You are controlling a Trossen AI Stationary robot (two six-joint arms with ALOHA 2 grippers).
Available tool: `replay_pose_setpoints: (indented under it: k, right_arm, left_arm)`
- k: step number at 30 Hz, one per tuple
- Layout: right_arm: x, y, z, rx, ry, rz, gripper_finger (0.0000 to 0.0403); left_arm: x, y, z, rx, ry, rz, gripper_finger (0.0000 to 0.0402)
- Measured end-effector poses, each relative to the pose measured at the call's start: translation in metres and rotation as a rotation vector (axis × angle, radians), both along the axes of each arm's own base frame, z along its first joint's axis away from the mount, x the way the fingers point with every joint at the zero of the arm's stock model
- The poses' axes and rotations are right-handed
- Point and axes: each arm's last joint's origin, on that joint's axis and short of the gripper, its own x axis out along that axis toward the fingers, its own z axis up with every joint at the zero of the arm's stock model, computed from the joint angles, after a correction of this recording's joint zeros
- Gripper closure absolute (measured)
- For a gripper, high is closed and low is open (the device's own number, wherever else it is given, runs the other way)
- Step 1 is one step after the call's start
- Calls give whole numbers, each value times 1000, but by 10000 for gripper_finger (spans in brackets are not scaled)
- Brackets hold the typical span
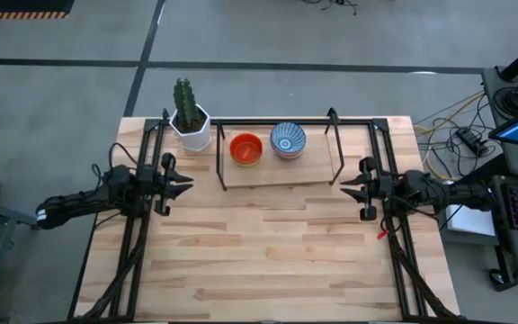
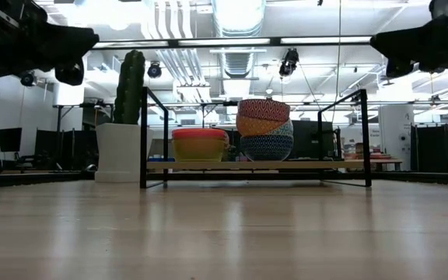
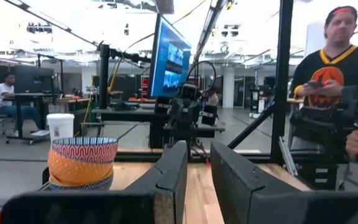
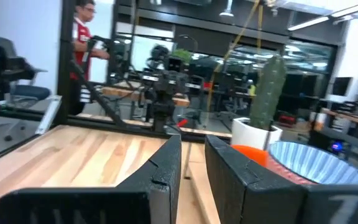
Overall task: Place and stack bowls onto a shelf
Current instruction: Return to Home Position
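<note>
Shelf (image 1: 281, 173) stands at the far side of the table (image 1: 268, 261), just right of the cactus pot (image 1: 192, 129). Two bowl stacks sit side by side on its board. The left stack (image 2: 199, 145) is topped by the orange-red bowl (image 1: 246, 148). The taller right stack (image 2: 264, 128) is topped by the blue radial bowl (image 1: 288, 139). Left gripper (image 1: 183, 184) hangs off the shelf's near left corner, fingers slightly parted, empty. Right gripper (image 1: 347, 184) hangs off the near right corner, likewise parted and empty

Glossy bowls (image 1: 288, 140) sit on a light-wood, black-metal-framed shelf (image 1: 277, 171).
</note>
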Motion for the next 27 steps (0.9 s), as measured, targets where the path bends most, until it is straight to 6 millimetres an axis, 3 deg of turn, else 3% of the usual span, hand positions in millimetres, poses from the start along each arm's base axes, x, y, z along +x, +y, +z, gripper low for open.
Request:
replay_pose_setpoints:
  k: [8, 14, 19, 27]
  right_arm:
    - [1, 1, -6, -10, 24, 31, 339]
    - [1, 1, -13, -3, 97, 24, 339]
    - [2, -3, -14, -15, 108, -92, 339]
    - [2, -5, -15, 143, 107, -172, 339]
  left_arm:
    - [1, 0, -3, -3, 31, 8, 351]
    - [3, 1, -5, -123, 63, -17, 352]
    - [4, 1, -7, -119, 87, -14, 352]
    - [6, 2, -8, -121, 108, -12, 352]
